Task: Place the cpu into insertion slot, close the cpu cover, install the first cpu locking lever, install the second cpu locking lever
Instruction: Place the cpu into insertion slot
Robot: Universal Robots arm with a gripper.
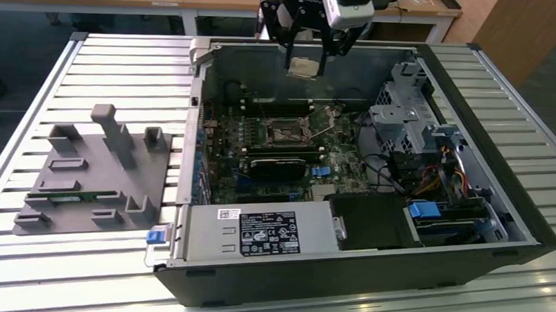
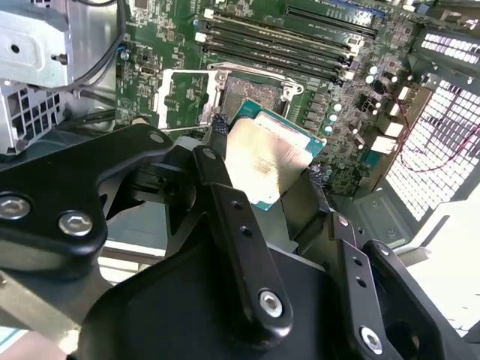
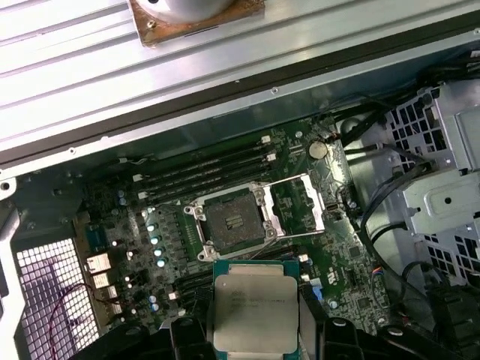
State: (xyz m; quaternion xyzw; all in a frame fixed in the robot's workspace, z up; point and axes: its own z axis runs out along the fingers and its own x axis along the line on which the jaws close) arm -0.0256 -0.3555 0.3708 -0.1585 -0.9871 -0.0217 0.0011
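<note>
My gripper (image 1: 305, 65) hangs high over the open computer case, shut on the cpu (image 1: 305, 67), a small square chip with a silvery-beige top. In both wrist views the cpu (image 2: 266, 160) (image 3: 255, 311) sits flat between the black fingers (image 2: 219, 180). Below it on the motherboard lies the insertion slot (image 3: 231, 222) (image 1: 286, 133), a dark square in a silvery frame. The cpu cover (image 3: 298, 204) (image 2: 186, 96), a thin metal frame with a window, stands swung open beside the slot. A thin locking lever (image 1: 323, 132) juts out near the slot.
The black case (image 1: 348, 269) lies on a slatted metal table (image 1: 115, 60). Memory slots (image 3: 202, 171), a black card (image 1: 280, 166), drive cages with cables (image 1: 413, 129) and a power supply (image 1: 256, 233) surround the socket. A grey fixture block (image 1: 96, 184) sits on the exterior view's left.
</note>
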